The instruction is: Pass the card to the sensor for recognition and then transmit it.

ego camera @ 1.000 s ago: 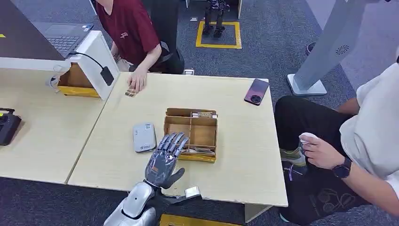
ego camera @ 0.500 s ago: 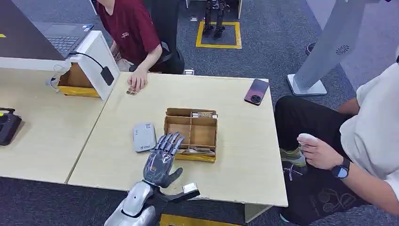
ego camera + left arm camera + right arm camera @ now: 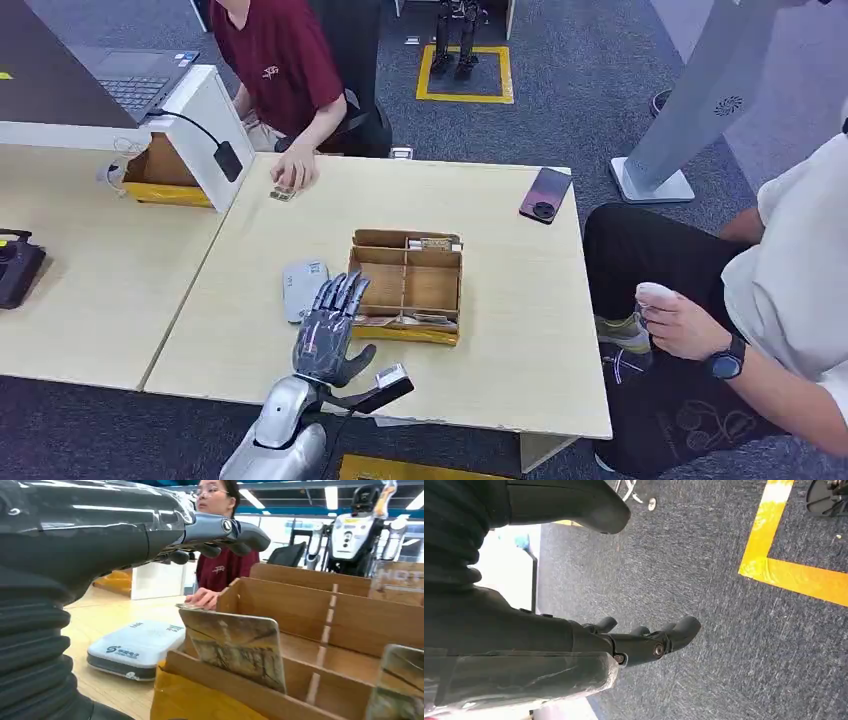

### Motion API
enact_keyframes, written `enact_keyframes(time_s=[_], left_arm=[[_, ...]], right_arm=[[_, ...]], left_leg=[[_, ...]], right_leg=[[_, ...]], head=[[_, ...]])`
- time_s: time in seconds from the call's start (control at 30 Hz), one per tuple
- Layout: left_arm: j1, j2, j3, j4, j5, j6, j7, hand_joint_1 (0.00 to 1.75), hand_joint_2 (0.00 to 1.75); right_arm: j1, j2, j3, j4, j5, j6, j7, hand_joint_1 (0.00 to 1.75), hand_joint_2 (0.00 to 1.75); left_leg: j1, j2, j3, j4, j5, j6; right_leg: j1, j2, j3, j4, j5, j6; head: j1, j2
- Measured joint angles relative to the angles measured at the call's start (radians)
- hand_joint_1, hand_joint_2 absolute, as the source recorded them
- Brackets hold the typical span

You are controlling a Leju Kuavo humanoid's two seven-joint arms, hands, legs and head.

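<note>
Head view first: left hand [image 3: 326,335] is raised above the near part of the pale wooden table [image 3: 500,330], fingers straight and apart, holding nothing. Its fingertips lie over the gap between the white card reader [image 3: 303,287] and the divided cardboard box [image 3: 407,285], which sit just beside each other. Cards [image 3: 432,243] stand in the box's far compartment, and more lie along its near edge. A dark phone [image 3: 545,194] rests near the table's far right corner. A person in a dark red shirt [image 3: 280,60] sits at the far side with a hand [image 3: 293,172] on the tabletop, and a person in a white top [image 3: 800,270] sits at the right, wearing a watch.

Left wrist view: a marbled card [image 3: 235,647] stands upright against the box's wall [image 3: 310,605], with the hand's fingers [image 3: 235,530] stretched out above it and apart from it (nothing between them). The reader [image 3: 137,647] lies flat just beside the box.

Right wrist view: right hand [image 3: 644,640] hangs over dark carpet [image 3: 724,605] beside a yellow floor marking [image 3: 794,570], its fingers loosely bent and holding nothing.
</note>
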State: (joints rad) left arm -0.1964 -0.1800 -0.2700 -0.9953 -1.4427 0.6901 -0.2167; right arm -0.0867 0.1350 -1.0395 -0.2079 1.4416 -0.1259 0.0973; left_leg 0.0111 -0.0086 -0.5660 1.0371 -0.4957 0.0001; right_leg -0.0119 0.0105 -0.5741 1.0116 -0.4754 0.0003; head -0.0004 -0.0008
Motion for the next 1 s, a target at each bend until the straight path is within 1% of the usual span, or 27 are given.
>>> enact_keyframes(time_s=[0.13,0.23,0.27,0.3,0.37,0.47,0.57,0.83,1.0], left_arm=[[0.000,-0.005,0.021,0.000,0.000,0.000,0.002,0.00,1.75],[0.000,-0.008,0.028,0.000,0.010,0.000,-0.013,0.00,1.75],[0.000,-0.011,0.031,0.000,0.019,0.000,-0.020,1.55,1.75],[-0.001,-0.014,0.034,0.002,0.034,0.000,-0.028,1.75,1.75],[-0.001,-0.014,0.035,0.005,0.051,0.000,-0.039,1.75,1.75],[-0.003,-0.014,0.040,0.013,0.086,0.000,-0.072,1.75,1.75],[-0.004,-0.014,0.041,0.019,0.100,0.000,-0.085,1.75,1.75],[-0.018,-0.023,0.052,0.042,0.109,0.002,-0.089,1.75,1.75],[-0.026,-0.023,0.053,0.061,0.134,0.006,-0.098,1.75,1.75]], right_arm=[[0.000,0.000,0.000,0.000,0.001,0.000,0.000,0.00,1.75],[0.000,0.000,0.000,0.000,0.001,0.000,-0.002,0.00,1.75],[0.000,0.000,0.000,0.000,0.001,0.000,-0.002,0.00,1.75],[0.000,0.000,0.000,0.000,0.001,0.000,-0.002,0.00,1.75],[0.000,0.000,0.000,0.000,0.001,0.000,-0.002,0.00,1.75],[0.000,0.000,0.001,0.000,0.003,0.000,-0.002,0.00,1.75],[0.000,0.000,0.001,0.000,0.003,0.000,-0.002,0.00,1.75],[0.000,0.000,0.002,0.000,0.005,0.000,-0.002,0.00,1.75],[0.000,0.000,0.002,0.000,0.007,0.002,-0.002,0.00,1.75]], left_leg=[[0.000,0.000,0.000,0.000,0.000,0.000],[0.000,0.000,0.000,0.000,0.000,0.000],[0.000,0.000,0.000,0.000,0.000,0.000],[0.000,0.000,0.000,0.000,0.000,0.000],[0.000,0.000,0.000,0.000,0.000,0.000],[0.000,0.000,0.000,0.000,0.000,0.000],[0.000,0.000,0.000,0.000,0.000,0.000],[0.000,0.000,0.000,0.000,0.000,0.000],[0.000,0.000,0.000,0.000,0.000,0.000]], right_leg=[[0.000,0.000,0.000,0.000,0.000,0.000],[0.000,0.000,0.000,0.000,0.000,0.000],[0.000,0.000,0.000,0.000,0.000,0.000],[0.000,0.000,0.000,0.000,0.000,0.000],[0.000,0.000,0.000,0.000,0.000,0.000],[0.000,0.000,0.000,0.000,0.000,0.000],[0.000,0.000,0.000,0.000,0.000,0.000],[0.000,0.000,0.000,0.000,0.000,0.000],[0.000,0.000,0.000,0.000,0.000,0.000]], head=[[0.000,0.000],[0.000,0.000],[0.000,0.000],[0.000,0.000],[0.000,0.000],[0.000,0.000],[0.000,0.000],[0.000,0.000],[0.000,0.000]])
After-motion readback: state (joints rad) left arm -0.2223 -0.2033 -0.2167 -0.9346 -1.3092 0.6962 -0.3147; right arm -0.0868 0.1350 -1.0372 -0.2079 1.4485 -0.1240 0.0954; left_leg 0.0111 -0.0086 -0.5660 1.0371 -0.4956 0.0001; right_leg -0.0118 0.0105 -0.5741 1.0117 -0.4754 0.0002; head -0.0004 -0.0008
